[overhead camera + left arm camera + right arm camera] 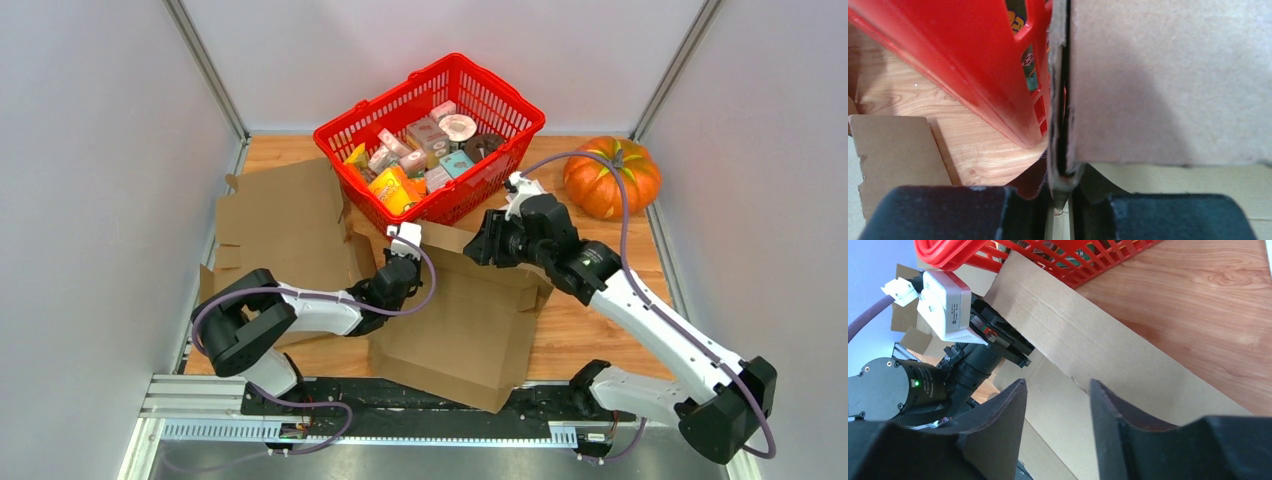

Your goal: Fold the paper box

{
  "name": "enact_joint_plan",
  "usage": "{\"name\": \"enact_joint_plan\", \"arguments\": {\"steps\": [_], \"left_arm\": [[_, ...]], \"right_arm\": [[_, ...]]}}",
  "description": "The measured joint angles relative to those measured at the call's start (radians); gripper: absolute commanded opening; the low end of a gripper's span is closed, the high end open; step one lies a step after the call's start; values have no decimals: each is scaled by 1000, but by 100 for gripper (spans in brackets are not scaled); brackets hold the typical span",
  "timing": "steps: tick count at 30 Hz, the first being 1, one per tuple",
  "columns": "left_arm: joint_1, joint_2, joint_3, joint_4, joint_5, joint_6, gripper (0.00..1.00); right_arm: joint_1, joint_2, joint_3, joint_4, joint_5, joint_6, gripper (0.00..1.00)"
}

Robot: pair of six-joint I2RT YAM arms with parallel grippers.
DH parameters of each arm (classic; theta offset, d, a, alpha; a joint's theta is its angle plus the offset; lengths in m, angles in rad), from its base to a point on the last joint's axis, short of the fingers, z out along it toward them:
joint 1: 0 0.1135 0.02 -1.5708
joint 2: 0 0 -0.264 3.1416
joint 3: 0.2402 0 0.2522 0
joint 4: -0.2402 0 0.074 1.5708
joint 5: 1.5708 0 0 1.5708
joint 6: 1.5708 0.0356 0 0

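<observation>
A brown cardboard box (470, 320) lies partly unfolded on the wooden table, in front of the red basket. My left gripper (403, 262) is shut on the edge of the box's far flap (1158, 80); the cardboard edge (1060, 115) runs between its pads. My right gripper (478, 247) is open and empty, hovering just above the same far flap (1088, 340) near its right part. The left arm's wrist (943, 300) shows in the right wrist view beside that flap.
A red basket (500, 105) full of small packages stands right behind the box, touching the flap. An orange pumpkin (612, 178) sits at the back right. A second flat piece of cardboard (280, 225) lies at the left, by the side wall.
</observation>
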Motion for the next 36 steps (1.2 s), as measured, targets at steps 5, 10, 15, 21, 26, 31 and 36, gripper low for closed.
{"name": "enact_joint_plan", "arguments": {"steps": [5, 10, 15, 21, 26, 31, 36], "left_arm": [[5, 26, 12, 12, -2, 5, 0], [7, -18, 22, -80, 16, -14, 0], [6, -189, 54, -352, 30, -75, 0], [9, -382, 55, -626, 31, -116, 0], [14, -469, 73, -800, 8, -116, 0], [14, -547, 117, -927, -4, -109, 0], [14, -678, 192, -936, 18, -99, 0]], "right_arm": [[-2, 29, -66, 68, -22, 29, 38], [-2, 56, -67, -2, -11, -2, 62], [-3, -2, 121, -240, 60, -46, 100], [-66, -225, 274, -352, 156, 23, 100], [-76, -214, 375, -379, 108, 109, 88], [-76, -164, 369, -397, 58, 174, 82], [-76, -152, 348, -406, 4, 182, 89]]}}
